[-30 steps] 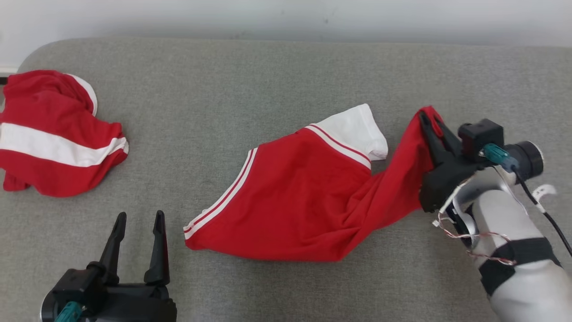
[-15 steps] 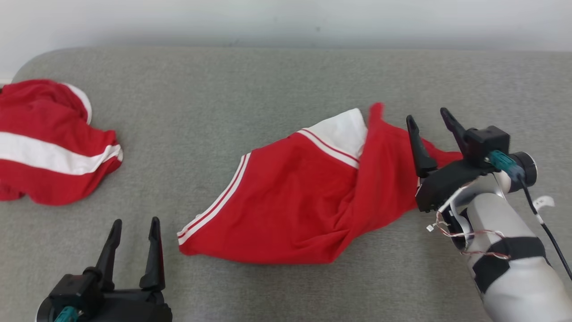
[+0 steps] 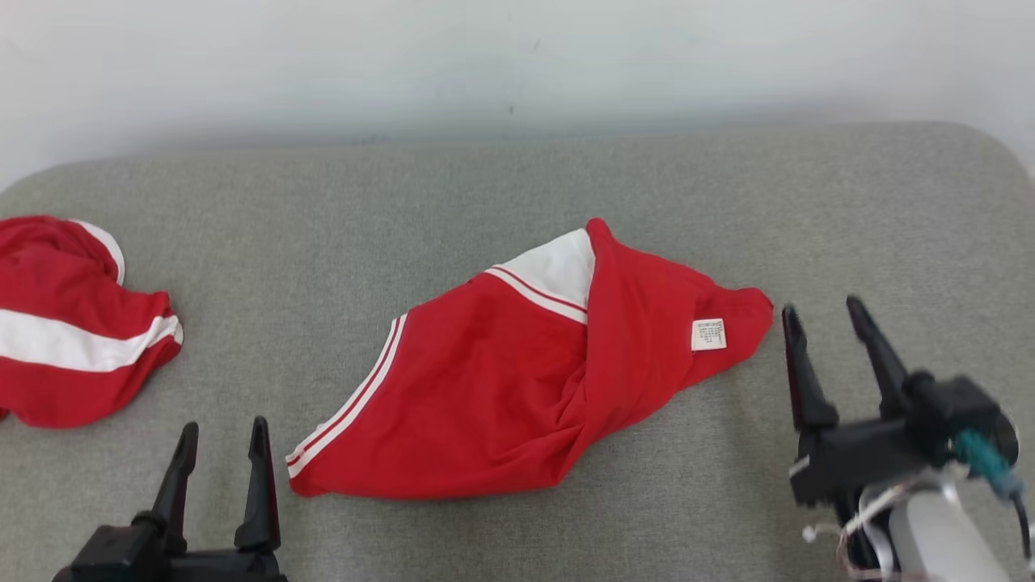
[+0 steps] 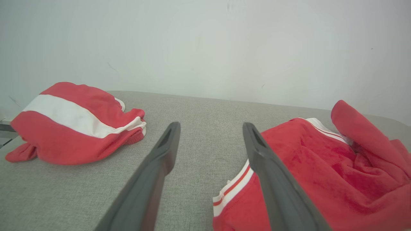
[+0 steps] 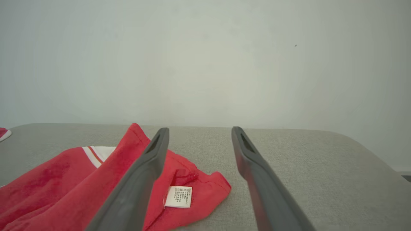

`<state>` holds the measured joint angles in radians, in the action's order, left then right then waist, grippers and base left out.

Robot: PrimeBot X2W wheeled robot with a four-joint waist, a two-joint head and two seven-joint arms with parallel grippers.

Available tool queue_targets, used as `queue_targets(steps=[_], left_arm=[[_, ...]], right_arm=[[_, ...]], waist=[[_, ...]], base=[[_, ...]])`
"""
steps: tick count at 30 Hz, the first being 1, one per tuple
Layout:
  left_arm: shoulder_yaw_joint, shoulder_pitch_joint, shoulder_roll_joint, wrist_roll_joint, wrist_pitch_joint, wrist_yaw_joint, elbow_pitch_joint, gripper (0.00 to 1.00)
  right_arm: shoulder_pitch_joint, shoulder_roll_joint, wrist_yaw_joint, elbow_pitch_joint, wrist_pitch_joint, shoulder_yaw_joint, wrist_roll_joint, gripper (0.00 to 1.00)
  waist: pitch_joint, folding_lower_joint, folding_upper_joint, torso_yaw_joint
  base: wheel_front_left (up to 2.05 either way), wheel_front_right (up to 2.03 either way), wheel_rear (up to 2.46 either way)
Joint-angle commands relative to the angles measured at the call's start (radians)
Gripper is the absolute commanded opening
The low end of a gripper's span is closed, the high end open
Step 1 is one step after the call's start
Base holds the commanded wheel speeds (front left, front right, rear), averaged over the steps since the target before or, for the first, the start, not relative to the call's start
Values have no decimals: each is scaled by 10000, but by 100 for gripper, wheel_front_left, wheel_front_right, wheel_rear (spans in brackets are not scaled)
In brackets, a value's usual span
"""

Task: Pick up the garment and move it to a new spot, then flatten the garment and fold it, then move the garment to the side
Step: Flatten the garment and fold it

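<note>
**Desk:** Head view first: what is lying on the grey padded surface (image 3: 323, 218)?

**Field:** A red garment (image 3: 501, 388) with white striped trim is lying crumpled across the middle of the surface. A white panel is showing on the side toward the surface's far edge, and a white care label (image 3: 708, 334) is facing up on the end pointing toward the surface's right edge.

**Desk:** How is the right gripper (image 3: 821, 309) standing?

**Field:** It is hanging over the right part of the surface, toward the near edge. Its two dark fingers are standing spread apart and pinching nothing. The right wrist view is showing the label end of the garment lying flat on the surface, partly behind one finger, with bare grey fabric filling most of the gap between the two.

**Desk:** And the left gripper (image 3: 225, 425)?

**Field:** It is sitting over the near-left part of the surface, its fingers likewise parted and empty. The left wrist view is showing the garment's striped hem lying on the surface behind one finger.

**Desk:** Is anything else sharing the surface?

**Field:** A second red garment (image 3: 65, 347) with a broad white band is lying bunched at the surface's left edge, well apart from the first. A pale wall (image 3: 485, 56) is rising behind the surface's far edge.
</note>
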<state>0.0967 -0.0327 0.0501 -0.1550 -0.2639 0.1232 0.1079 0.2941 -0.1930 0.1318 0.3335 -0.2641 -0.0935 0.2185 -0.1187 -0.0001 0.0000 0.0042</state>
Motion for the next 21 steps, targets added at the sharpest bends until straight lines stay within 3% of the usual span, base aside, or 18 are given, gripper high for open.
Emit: queue_targets(steps=[1, 11, 21], left_arm=[[22, 166, 6, 96, -8, 7, -35, 100], [-17, 456, 4, 189, -8, 3, -49, 100], [-26, 613, 18, 287, -8, 2, 21, 100]], right_arm=[[-402, 112, -22, -237, -2, 85, -127, 100], [-2719, 847, -22, -1926, -3, 796, -472, 100], [-3211, 1151, -22, -2075, -4, 878, -560, 100]], waist=[[218, 1, 0, -107], [665, 1, 0, 56], [801, 1, 0, 87]], base=[[0, 0, 0], [0, 0, 0], [0, 0, 0]])
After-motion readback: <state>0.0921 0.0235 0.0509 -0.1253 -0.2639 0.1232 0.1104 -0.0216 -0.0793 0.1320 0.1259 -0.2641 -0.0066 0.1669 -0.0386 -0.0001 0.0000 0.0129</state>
